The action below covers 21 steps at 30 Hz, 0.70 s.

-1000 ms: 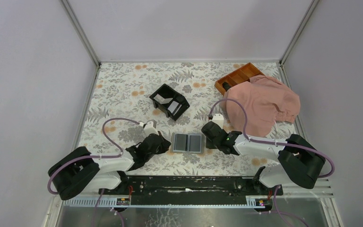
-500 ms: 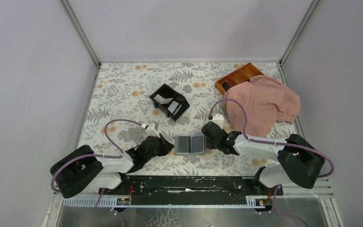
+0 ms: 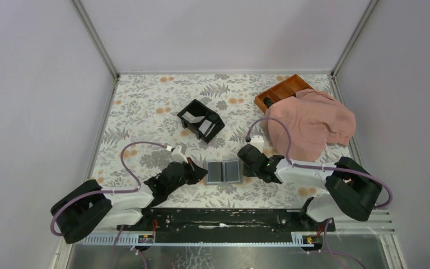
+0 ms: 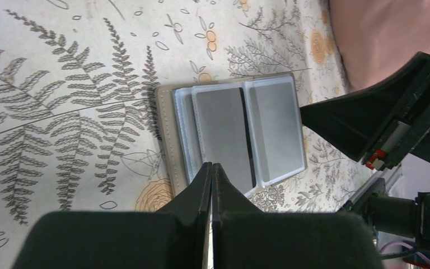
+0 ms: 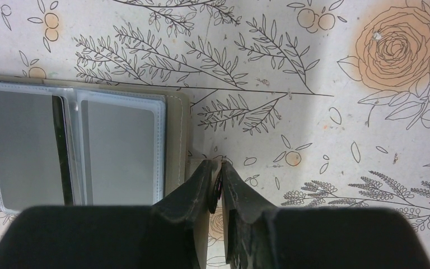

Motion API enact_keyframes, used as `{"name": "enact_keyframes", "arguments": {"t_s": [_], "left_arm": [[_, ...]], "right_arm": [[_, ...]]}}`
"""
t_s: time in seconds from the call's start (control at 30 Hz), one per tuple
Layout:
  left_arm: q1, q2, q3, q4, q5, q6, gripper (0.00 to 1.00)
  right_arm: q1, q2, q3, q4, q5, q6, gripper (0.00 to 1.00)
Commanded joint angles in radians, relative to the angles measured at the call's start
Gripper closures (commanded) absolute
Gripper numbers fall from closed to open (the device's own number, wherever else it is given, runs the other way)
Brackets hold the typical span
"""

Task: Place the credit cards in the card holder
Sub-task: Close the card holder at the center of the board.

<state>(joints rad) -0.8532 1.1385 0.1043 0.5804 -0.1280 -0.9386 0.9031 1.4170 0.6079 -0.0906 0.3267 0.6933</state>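
Note:
The card holder (image 3: 223, 171) lies open and flat on the floral table, showing two clear sleeves with grey panels (image 4: 235, 134) (image 5: 73, 148). My left gripper (image 3: 201, 175) (image 4: 211, 165) is shut, empty, with its tips over the holder's left edge. At the holder's right edge, my right gripper (image 3: 245, 168) (image 5: 218, 162) is shut on the holder's taupe closure tab (image 5: 197, 163). Two pale credit cards (image 3: 191, 116) (image 3: 206, 128) sit in the compartments of a black box (image 3: 200, 120) farther back.
An orange-brown divided tray (image 3: 283, 89) stands at the back right, partly under a pink cloth (image 3: 311, 123). The right arm's purple cable (image 3: 269, 126) loops over the table near the cloth. The enclosure walls edge the table on three sides.
The holder's right half stood slightly raised half a second ago and now lies flat. The left arm has risen a little; the right gripper stays on the tab.

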Motion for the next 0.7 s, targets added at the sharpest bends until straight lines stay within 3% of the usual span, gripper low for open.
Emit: {"name": "enact_keyframes", "arguments": {"t_s": [0.0,0.17,0.3,0.4,0.67], "left_arm": [[-0.004,-0.033,0.008,-0.065,-0.056,0.017,1.00],[-0.005,-0.131,0.008,-0.204,-0.129,0.044,0.95],[-0.005,-0.118,0.017,-0.224,-0.127,0.059,0.67],[-0.003,-0.071,0.028,-0.198,-0.097,0.069,0.56],[-0.002,0.062,0.055,-0.097,-0.036,0.094,0.46]], "right_arm": [[0.006,-0.003,0.025,0.012,0.004,0.003,0.82],[0.006,0.000,0.023,0.015,0.001,0.000,0.81],[0.006,0.005,0.027,0.018,-0.004,-0.001,0.79],[0.006,0.007,0.029,0.015,-0.004,-0.003,0.78],[0.006,0.007,0.031,0.009,-0.004,-0.008,0.77]]}}
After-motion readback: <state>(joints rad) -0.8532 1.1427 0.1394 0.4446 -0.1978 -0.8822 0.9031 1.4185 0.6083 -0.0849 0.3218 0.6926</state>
